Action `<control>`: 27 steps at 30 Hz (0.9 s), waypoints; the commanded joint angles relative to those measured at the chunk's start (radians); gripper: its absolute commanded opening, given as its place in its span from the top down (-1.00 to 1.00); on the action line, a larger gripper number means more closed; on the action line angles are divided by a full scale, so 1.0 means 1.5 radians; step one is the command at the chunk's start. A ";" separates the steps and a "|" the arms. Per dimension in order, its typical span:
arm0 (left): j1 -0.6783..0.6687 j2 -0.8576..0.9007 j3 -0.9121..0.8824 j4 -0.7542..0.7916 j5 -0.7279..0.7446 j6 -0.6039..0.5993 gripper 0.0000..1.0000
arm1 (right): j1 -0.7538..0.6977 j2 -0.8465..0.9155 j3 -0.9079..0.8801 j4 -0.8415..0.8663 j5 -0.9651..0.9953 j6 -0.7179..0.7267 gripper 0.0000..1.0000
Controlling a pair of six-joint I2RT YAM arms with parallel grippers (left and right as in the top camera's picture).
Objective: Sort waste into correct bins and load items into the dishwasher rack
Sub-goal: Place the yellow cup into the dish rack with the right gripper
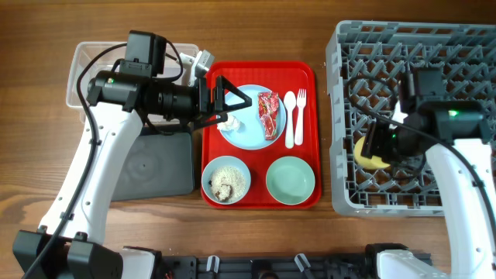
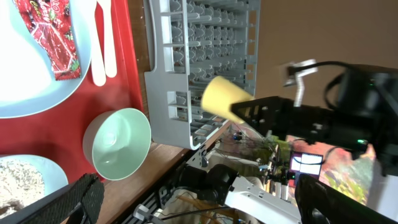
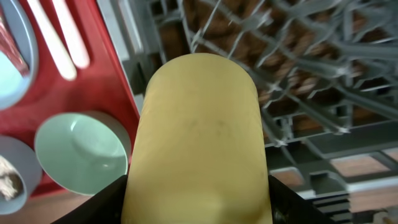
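My right gripper [image 1: 377, 152] is shut on the small yellow cup [image 1: 369, 153] and holds it over the front left part of the grey dishwasher rack [image 1: 465, 46]. The cup fills the right wrist view [image 3: 199, 137] and also shows in the left wrist view [image 2: 227, 99]. My left gripper [image 1: 226, 105] is wide open and empty above the left side of the light blue plate [image 1: 252, 132]. The red snack wrapper [image 1: 268, 115] lies on the plate. A small white lump [image 1: 231, 122], possibly the napkin, sits on the plate under the left fingers.
The red tray [image 1: 310, 74] also bears the white spoon [image 1: 290, 116], the fork [image 1: 301, 108], a light blue bowl of rice scraps [image 1: 225, 180] and the pale green bowl [image 1: 290, 180]. The clear tub [image 1: 81, 70] and black tray [image 1: 167, 167] lie left of it.
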 commanded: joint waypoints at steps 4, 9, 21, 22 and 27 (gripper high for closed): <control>0.004 -0.001 0.002 0.001 0.001 0.006 -0.99 | -0.009 0.013 -0.075 0.054 -0.013 -0.003 -0.28; 0.004 -0.001 0.002 0.001 0.001 0.006 -1.00 | -0.016 0.013 -0.075 0.055 -0.013 -0.007 -0.40; 0.004 -0.003 0.002 -0.020 0.001 0.012 -0.99 | -0.015 -0.020 -0.044 0.106 -0.064 -0.026 -0.89; 0.004 -0.006 0.002 -0.022 0.001 0.024 -0.97 | -0.015 -0.040 -0.036 0.112 -0.091 -0.043 -0.89; 0.003 -0.029 0.002 -0.036 -0.130 0.032 -0.81 | -0.015 -0.192 -0.011 0.211 -0.267 -0.060 -0.89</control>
